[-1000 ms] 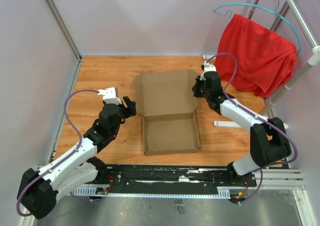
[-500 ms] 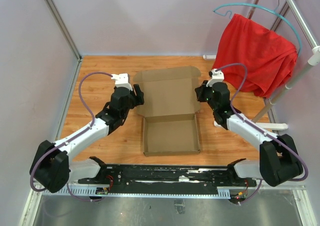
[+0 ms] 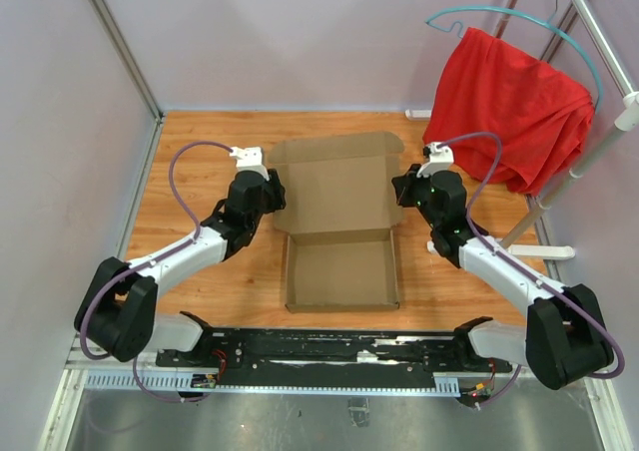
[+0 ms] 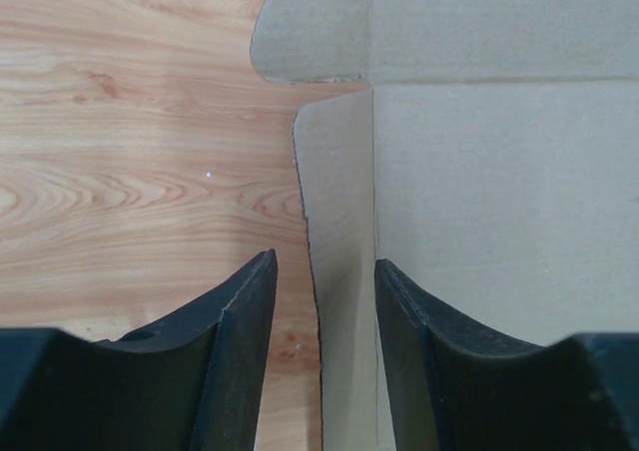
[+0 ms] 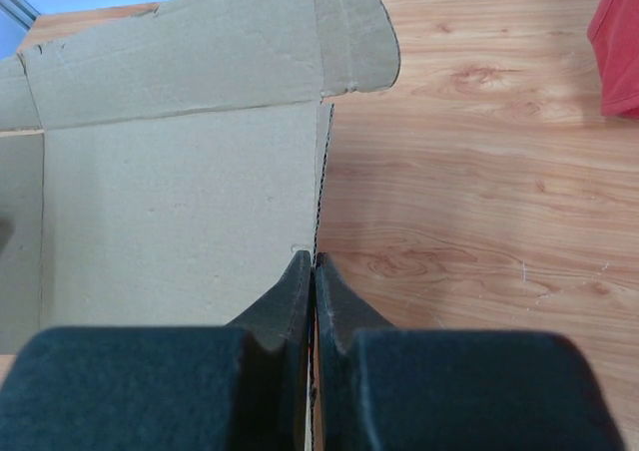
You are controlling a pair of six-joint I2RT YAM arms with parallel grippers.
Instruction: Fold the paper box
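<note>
My right gripper (image 5: 315, 263) is pinched shut on the box (image 3: 337, 204) lid's edge, left gripper (image 4: 324, 263) sits half open straddling the side flap (image 4: 337, 202), so a lopsided squeeze could crumple it.

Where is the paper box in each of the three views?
Top external: the paper box lies open in the centre of the picture.
Left wrist: the paper box fills the right half; its side flap runs between the fingers.
Right wrist: the paper box fills the left half, its edge at the shut fingers.
Shared landmark: the lid's round-cornered far flap.
</note>
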